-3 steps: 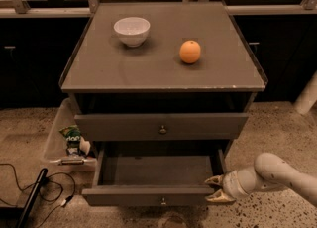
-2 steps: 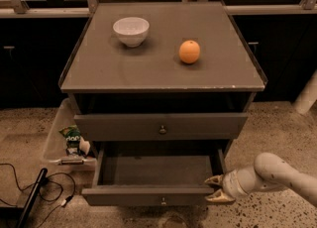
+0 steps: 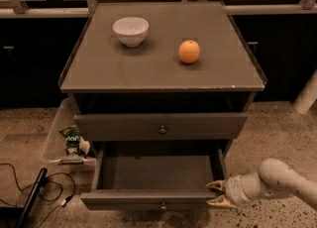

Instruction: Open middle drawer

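Note:
The grey middle drawer [image 3: 129, 199] stands pulled well out of the cabinet, its inside bare and dark, with its small round knob [image 3: 162, 205] at the centre of the front. My gripper [image 3: 214, 194] is low on the right, at the right end of that drawer's front. It is open, with one pale fingertip above and one below the corner and nothing held. The drawer front above [image 3: 119, 125] sits nearly flush, with its own knob [image 3: 162, 129].
A white bowl [image 3: 131, 30] and an orange [image 3: 189, 51] rest on the cabinet top [image 3: 148, 73]. A clear plastic bin [image 3: 54, 140] holding packets sits on the floor at the left, and black cables [image 3: 29, 192] lie in front of it. Dark cupboards run behind.

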Controlling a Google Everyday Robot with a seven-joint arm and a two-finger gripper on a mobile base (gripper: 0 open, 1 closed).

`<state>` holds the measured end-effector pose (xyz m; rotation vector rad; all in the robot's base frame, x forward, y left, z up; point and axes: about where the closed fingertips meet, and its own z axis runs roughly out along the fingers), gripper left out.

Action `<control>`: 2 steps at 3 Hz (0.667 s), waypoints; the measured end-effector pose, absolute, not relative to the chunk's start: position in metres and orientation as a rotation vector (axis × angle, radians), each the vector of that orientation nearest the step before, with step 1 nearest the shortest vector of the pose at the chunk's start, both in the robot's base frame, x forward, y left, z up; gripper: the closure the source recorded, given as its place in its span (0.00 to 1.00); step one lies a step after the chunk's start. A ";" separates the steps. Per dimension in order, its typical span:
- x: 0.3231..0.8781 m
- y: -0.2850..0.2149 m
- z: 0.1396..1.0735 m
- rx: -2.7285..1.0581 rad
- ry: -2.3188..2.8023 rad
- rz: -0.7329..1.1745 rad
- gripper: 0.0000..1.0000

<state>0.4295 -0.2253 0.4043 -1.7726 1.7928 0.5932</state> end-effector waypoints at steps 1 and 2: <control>0.429 -0.225 0.404 -1.773 1.793 0.593 0.58; 0.429 -0.225 0.404 -1.773 1.793 0.593 0.35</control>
